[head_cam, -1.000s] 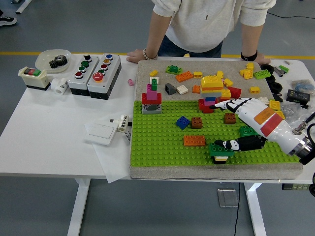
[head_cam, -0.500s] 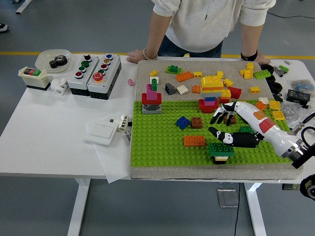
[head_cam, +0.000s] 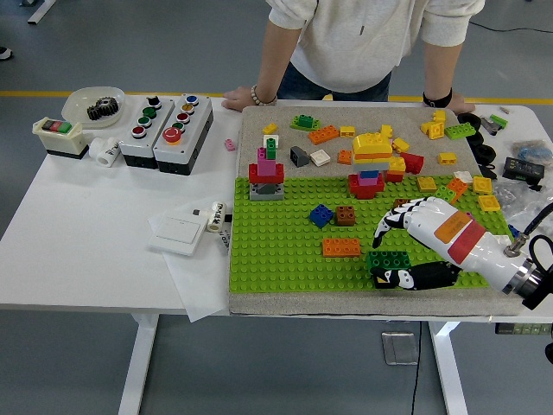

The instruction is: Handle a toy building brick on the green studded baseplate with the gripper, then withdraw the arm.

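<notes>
Reaching for green brick at near edge of baseplate

Right hand comes in from the lower right, white with black fingers curled down over the dark green brick, thumb hovering over its near side. Doesn't look clamped on it, though any contact under the palm is hidden. The brick sits on the green studded baseplate, in the near right part, just beside the baseplate's front edge, with a yellow piece under it that is hard to make out. Long axis runs left-right, parallel to that front edge; studs face up.

Open room: bare studs to the left of the brick and along the whole near-left quarter. Orange brick sits near, up-left. Blue brick and brown brick are side by side further back. Red-and-grey stack stands at the far-left corner of the baseplate. Right side is crowded with the arm and loose yellow and orange bricks.

Baseplate rests on a beige mat, which reaches the surface front edge. Loose brick pile sits on the mat's far strip. Control boxes are far left, well apart.

A person stands at the far side, both hands resting on the surface's far edge.
</notes>
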### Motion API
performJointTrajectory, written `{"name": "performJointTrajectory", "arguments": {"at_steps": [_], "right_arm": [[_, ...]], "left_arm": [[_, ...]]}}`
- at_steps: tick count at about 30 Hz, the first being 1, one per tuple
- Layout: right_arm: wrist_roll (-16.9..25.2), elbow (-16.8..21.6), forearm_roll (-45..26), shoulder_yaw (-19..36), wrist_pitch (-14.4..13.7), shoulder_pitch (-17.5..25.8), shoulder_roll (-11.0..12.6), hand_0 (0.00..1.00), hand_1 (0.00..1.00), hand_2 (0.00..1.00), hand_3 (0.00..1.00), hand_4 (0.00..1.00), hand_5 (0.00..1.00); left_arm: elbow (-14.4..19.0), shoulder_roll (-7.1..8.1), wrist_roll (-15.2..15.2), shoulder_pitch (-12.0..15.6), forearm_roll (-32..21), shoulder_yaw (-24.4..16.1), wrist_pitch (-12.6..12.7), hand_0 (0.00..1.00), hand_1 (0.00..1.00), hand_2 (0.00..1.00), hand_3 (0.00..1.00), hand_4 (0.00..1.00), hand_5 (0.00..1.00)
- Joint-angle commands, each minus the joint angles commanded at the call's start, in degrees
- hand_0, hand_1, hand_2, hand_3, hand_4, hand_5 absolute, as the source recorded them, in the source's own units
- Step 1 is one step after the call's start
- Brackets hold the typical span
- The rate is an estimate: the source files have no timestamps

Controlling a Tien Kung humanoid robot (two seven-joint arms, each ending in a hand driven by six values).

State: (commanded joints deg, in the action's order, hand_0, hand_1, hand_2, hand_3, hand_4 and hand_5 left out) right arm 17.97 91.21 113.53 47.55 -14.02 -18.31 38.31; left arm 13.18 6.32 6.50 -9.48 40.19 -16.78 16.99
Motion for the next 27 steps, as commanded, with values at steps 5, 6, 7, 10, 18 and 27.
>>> {"name": "performJointTrajectory", "arguments": {"at_steps": [5, 6, 7, 10, 18, 27], "right_arm": [[0.3, -1.2, 2.7, 0.0, -0.5, -0.1, -0.3, 0.551, 0.563, 0.588, 0.503, 0.778, 0.477], [0.4, -1.4, 2.8, -0.1, -0.5, -0.1, -0.3, 0.551, 0.563, 0.588, 0.503, 0.778, 0.477], [0.4, -1.6, 2.9, -0.1, -0.5, -0.2, -0.4, 0.558, 0.567, 0.595, 0.505, 0.778, 0.48], [0.5, -2.9, 3.4, -0.2, -0.7, -0.3, -0.5, 0.558, 0.567, 0.595, 0.505, 0.778, 0.48], [0.9, -6.2, 4.7, -0.5, -1.1, -0.5, -1.1, 0.565, 0.577, 0.598, 0.506, 0.776, 0.478], [1.2, -7.3, 5.3, -0.5, -2.0, -0.3, -1.3, 0.574, 0.58, 0.605, 0.512, 0.768, 0.512]], "left_arm": [[0.0, -0.02, 0.1, -0.1, 0.3, -0.1, -0.1, 0.733, 0.742, 0.744, 0.612, 0.655, 0.624], [0.1, -0.02, 0.1, -0.1, 0.3, -0.1, -0.1, 0.733, 0.742, 0.744, 0.612, 0.655, 0.624], [0.1, -0.02, 0.1, -0.1, 0.3, -0.1, -0.1, 0.733, 0.742, 0.743, 0.612, 0.655, 0.624], [0.1, -0.01, 0.1, -0.1, 0.3, -0.1, -0.1, 0.733, 0.742, 0.743, 0.612, 0.655, 0.624], [0.1, 0.0, 0.2, -0.1, 0.6, -0.3, -0.2, 0.733, 0.742, 0.744, 0.611, 0.655, 0.625], [0.1, 0.04, 0.4, -0.1, 1.1, -0.5, -0.4, 0.733, 0.742, 0.743, 0.61, 0.655, 0.623]]}}
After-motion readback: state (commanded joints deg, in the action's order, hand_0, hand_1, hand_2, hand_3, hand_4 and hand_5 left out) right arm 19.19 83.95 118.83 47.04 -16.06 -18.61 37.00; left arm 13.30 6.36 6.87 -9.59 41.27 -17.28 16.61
